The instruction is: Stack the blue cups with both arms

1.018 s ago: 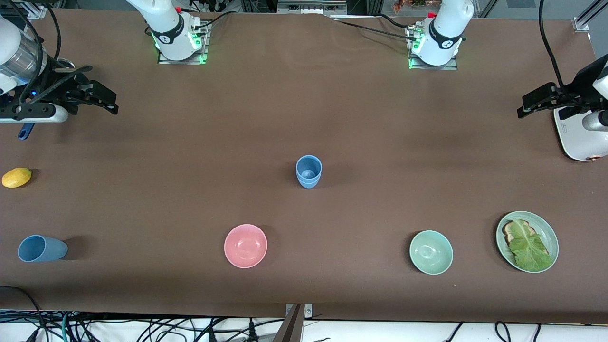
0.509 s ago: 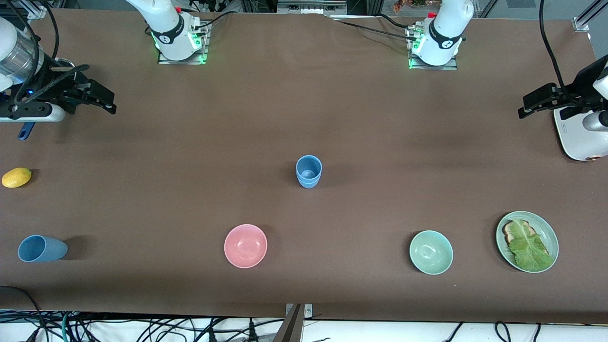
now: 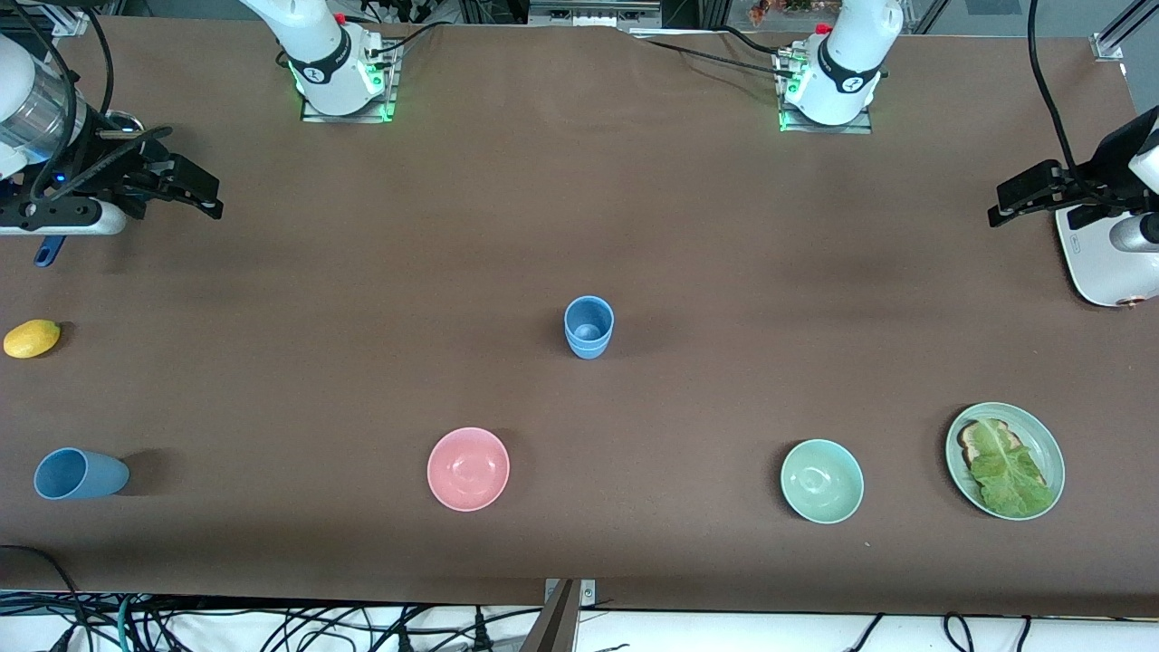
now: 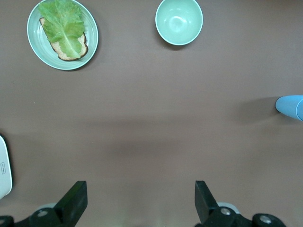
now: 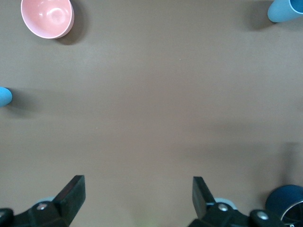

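Note:
Mid-table, one blue cup sits nested in another (image 3: 589, 328), mouth up; this pair also shows in the left wrist view (image 4: 291, 106) and the right wrist view (image 5: 4, 96). A third blue cup (image 3: 80, 474) (image 5: 285, 9) is alone at the right arm's end, near the front camera, its mouth toward that end. My right gripper (image 3: 195, 192) (image 5: 138, 189) hangs open and holds nothing over the right arm's end. My left gripper (image 3: 1019, 195) (image 4: 141, 194) hangs open and holds nothing over the left arm's end. Both are far from the cups.
A pink bowl (image 3: 468, 468) and a mint-green bowl (image 3: 821, 481) stand nearer the front camera than the stack. A green plate with bread and lettuce (image 3: 1043, 444) and a white device (image 3: 1100, 263) are at the left arm's end. A yellow fruit (image 3: 32, 338) lies at the right arm's end.
The right gripper has stayed in place. The cups and the left gripper have not moved.

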